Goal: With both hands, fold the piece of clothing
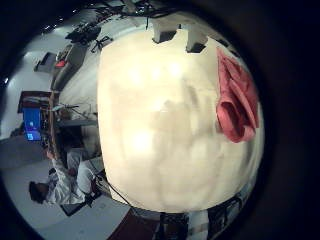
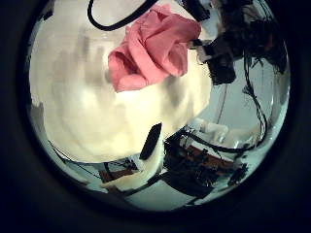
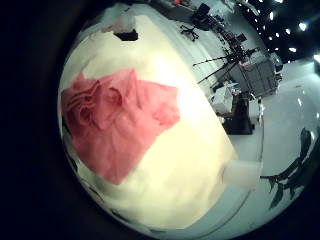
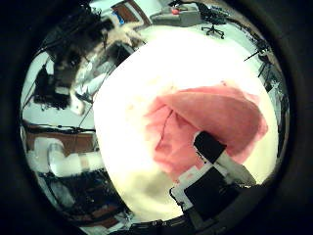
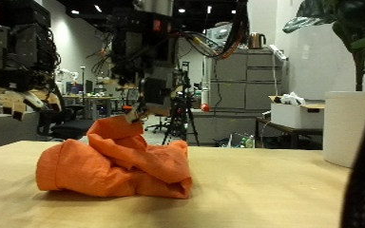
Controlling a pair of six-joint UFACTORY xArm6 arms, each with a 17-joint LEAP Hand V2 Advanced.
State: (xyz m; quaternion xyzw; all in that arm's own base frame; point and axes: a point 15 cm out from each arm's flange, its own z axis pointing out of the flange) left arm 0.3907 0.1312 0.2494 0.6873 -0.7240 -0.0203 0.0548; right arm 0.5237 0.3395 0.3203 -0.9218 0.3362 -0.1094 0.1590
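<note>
An orange piece of clothing (image 5: 117, 163) lies crumpled in a heap on the tan table (image 5: 271, 195). The right hand (image 5: 150, 97) hangs above and behind the heap. The left thumb side palm view shows the cloth (image 2: 151, 49) bunched near the table's edge, with one straight finger (image 2: 151, 142) away from it. The left little finger side palm view shows the cloth (image 1: 238, 96) at the table's side. The right thumb side palm view shows the cloth (image 4: 201, 119) below the palm, fingers (image 4: 221, 161) over it. The right hand pinches a raised fold of the cloth; the left holds nothing.
A white plant pot (image 5: 349, 128) stands at the table's far side in the outside view. The other arm (image 4: 67, 159) shows beside the table in the right thumb side palm view. Racks and stands fill the room behind.
</note>
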